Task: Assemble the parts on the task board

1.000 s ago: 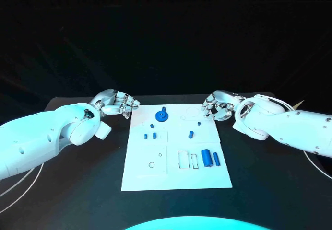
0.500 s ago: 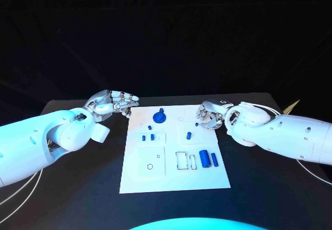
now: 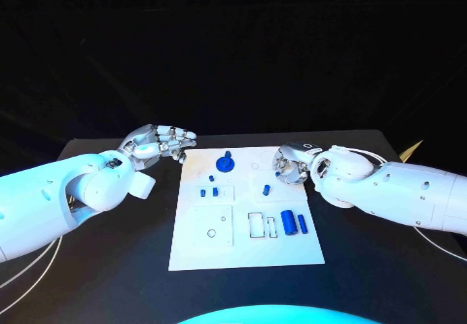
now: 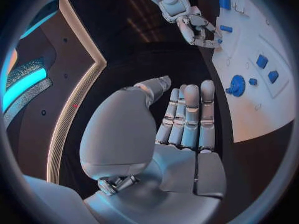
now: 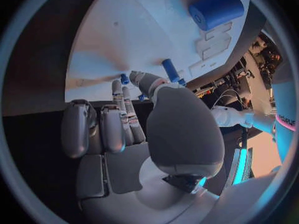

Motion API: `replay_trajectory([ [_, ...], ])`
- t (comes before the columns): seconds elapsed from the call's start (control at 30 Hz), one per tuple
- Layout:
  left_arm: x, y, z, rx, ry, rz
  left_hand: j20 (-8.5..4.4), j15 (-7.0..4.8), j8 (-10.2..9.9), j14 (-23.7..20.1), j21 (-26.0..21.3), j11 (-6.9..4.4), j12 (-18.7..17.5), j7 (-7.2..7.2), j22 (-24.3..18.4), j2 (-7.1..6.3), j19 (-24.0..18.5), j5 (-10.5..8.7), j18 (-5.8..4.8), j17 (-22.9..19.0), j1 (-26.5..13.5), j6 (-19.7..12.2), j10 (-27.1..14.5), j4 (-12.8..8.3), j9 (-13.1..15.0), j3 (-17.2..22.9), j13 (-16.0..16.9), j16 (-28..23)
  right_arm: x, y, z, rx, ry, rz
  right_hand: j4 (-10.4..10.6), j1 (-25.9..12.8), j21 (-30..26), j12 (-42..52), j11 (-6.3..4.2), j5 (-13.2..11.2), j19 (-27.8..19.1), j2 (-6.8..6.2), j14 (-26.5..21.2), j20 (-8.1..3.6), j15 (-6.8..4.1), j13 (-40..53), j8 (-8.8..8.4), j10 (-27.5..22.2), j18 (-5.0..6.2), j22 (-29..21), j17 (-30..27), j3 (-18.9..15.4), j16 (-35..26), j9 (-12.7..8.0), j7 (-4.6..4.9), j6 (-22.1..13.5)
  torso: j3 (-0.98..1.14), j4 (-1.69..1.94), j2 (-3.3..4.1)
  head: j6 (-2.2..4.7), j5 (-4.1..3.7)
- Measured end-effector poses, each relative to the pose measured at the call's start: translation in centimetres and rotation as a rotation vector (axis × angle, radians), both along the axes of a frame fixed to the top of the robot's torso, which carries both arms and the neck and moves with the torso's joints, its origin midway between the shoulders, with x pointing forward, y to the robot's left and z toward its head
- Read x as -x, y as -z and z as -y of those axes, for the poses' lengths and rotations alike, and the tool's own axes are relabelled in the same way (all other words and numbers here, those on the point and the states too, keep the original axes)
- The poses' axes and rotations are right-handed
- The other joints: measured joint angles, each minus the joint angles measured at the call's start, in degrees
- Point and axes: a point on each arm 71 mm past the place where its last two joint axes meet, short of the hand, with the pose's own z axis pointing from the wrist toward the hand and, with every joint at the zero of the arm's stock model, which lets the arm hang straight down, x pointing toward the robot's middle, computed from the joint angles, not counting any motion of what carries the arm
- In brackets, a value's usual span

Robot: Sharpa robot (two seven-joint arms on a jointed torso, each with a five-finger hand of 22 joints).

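Centrally, the flat white rectangular task board lies on the matte black table; left hand and right hand, both empty, the left's fingers loosely apart and the right's curled, hover at its far corners.

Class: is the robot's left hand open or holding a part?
Open. The left hand shows an empty palm with straight fingers, beside the task board.

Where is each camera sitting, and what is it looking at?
Head view: on the robot's head, looking down at the black table and white task board; both arms come in, the left hand and right hand by the board's far corners.
Left wrist view: behind the left hand, looking past its fingers to the board and the right hand.
Right wrist view: behind the right hand, looking over the board.
Shared: all three show the board; head and right wrist views share the big blue cylinder.
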Motion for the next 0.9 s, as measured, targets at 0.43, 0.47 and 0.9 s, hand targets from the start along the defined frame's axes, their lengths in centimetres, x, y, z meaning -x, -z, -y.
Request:
replay_trajectory([
  [0.43,0.14,-0.06,0.0,0.006,0.002,-0.003,0.0,0.0,0.0,0.0,0.0,0.0,0.0,0.0,-0.09,0.0,0.0,0.0,-0.07,0.0,0.0,0.0,0.0,0.0,-0.01,0.0,0.0,0.0,-0.19,0.52,-0.36,0.022,0.005,-0.005,-1.25,1.2,1.59,0.44,-0.76,-5.91,0.42,1.2,0.0,-0.42,0.0,1.02,1.1,2.11,0.0,0.43,0.27,2.37,1.04,1.24,-0.72,1.54,-0.06,0.02,-0.02,-0.36,-0.07],
  [0.47,0.16,-0.07,-0.02,0.006,0.002,-0.003,0.0,0.0,0.0,0.0,0.0,0.0,0.0,0.0,-0.09,0.0,0.0,0.0,-0.07,0.0,0.0,0.0,0.0,0.0,-0.01,0.0,-0.02,0.0,-0.21,0.55,-0.38,0.025,0.006,-0.003,-1.42,1.2,1.92,0.45,-0.76,-5.99,0.42,1.2,0.0,-0.42,0.0,1.06,1.1,2.11,0.0,0.43,0.29,2.54,1.04,1.33,-0.72,1.54,-0.06,0.02,-0.02,-0.4,-0.07],
  [0.9,0.25,-0.08,-0.03,0.005,0.005,-0.005,0.19,0.0,-0.22,0.0,-0.21,0.2,0.0,0.21,-0.29,0.0,0.19,0.0,-0.08,-0.05,0.0,-0.21,-0.2,0.32,-0.02,-0.32,-0.06,0.02,-0.18,0.67,-0.73,0.057,0.002,0.018,-2.44,1.96,3.98,0.89,-1.17,-6.46,0.82,1.95,0.0,-0.83,-0.44,1.83,1.5,3.33,-0.92,0.42,0.63,3.55,1.67,2.05,-1.16,2.38,-0.02,-0.01,-0.03,-0.79,-0.51],
])
